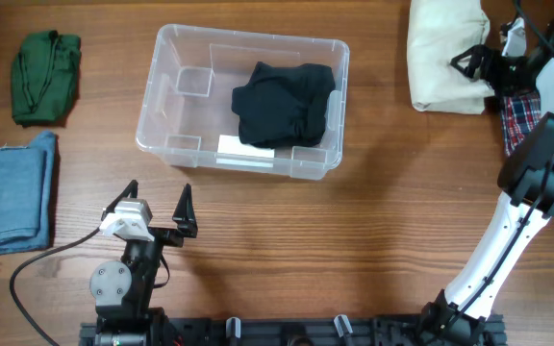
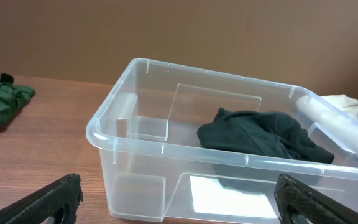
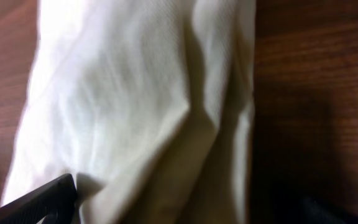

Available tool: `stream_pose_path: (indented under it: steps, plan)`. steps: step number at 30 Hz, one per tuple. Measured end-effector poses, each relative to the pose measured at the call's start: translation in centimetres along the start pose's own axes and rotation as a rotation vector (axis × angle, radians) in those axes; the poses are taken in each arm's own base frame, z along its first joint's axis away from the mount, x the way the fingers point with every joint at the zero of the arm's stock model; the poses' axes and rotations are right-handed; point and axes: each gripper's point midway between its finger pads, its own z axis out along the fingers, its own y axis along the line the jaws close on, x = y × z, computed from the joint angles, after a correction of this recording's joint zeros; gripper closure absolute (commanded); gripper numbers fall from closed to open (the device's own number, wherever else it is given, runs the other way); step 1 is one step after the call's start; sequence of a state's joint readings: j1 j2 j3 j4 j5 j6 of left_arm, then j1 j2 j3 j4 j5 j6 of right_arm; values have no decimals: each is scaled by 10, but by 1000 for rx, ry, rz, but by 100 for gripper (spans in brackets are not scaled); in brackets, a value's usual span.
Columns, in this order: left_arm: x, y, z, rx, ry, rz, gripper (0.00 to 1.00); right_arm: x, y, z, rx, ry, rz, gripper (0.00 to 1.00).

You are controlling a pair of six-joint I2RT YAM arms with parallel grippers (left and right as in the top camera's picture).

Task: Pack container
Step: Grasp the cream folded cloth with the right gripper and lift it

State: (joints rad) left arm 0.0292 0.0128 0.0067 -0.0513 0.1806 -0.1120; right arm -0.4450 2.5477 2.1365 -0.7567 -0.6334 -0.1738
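**Inspector:** Far left first?

**Assessor:** A green garment point(image 1: 46, 77) is bunched at the top corner; folded blue denim point(image 1: 10, 192) lies below it; both are well apart from the bin, presumably staged for packing.

**Inspector:** Left gripper?

**Assessor:** The left gripper point(image 1: 159, 190) sits just in front of the container point(image 1: 152, 101), fingers spread wide, holding nothing; it faces the near wall, apparently parked clear of the work.

**Inspector:** The container itself?

**Assessor:** Centre of the table point(image 1: 373, 221), upright; one black garment point(image 1: 285, 103) is crumpled in its right half; the left half is bare, so there is room for more.

**Inspector:** Right side?

**Assessor:** The right gripper point(image 1: 469, 60) hangs over a cream cloth point(image 1: 447, 53), jaws wide, not closed on it; I judge that to be the next pick; a plaid cloth point(image 1: 524, 120) lies beside it, partly under the arm.
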Motion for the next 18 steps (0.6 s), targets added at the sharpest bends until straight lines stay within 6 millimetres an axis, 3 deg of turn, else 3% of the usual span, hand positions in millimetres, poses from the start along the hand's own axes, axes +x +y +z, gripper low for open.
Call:
stream_pose_path:
  steps: [9,16,18]
  plan:
    - [0,0,0,0,0,0,0,-3,7,3,-77,-26,15,0]
    - [0,0,0,0,0,0,0,-4,32,14,-157,-21,15,2]
    - [0,0,0,0,0,0,0,-4,39,18,-167,-17,8,7]
